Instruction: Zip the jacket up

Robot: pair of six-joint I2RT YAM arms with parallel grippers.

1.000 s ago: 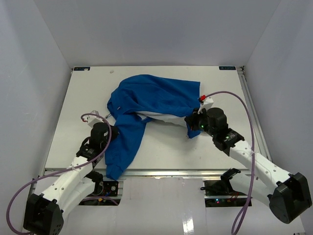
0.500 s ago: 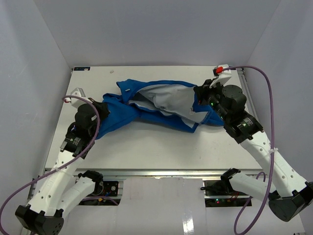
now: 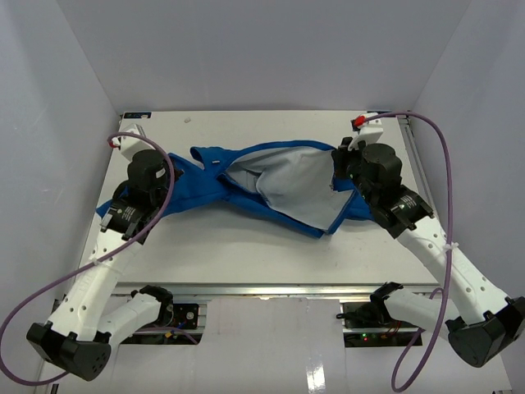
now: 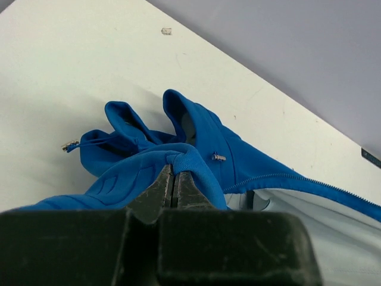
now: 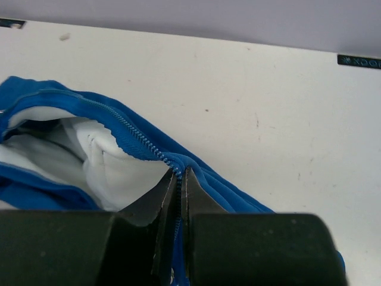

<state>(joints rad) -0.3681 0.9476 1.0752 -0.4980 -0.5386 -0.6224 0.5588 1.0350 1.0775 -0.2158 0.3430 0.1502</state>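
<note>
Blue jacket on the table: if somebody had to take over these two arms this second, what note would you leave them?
Jacket: stretched across the table between the two arms, front open, pale lining facing up.
Left pincer: shut on a fold of the blue fabric.
Right pincer: shut on the zipper edge.
Done: garment spread out, gripped on both sides.
Left: bring the two front edges together and pull the zip closed; none of it looks zipped yet.
</note>
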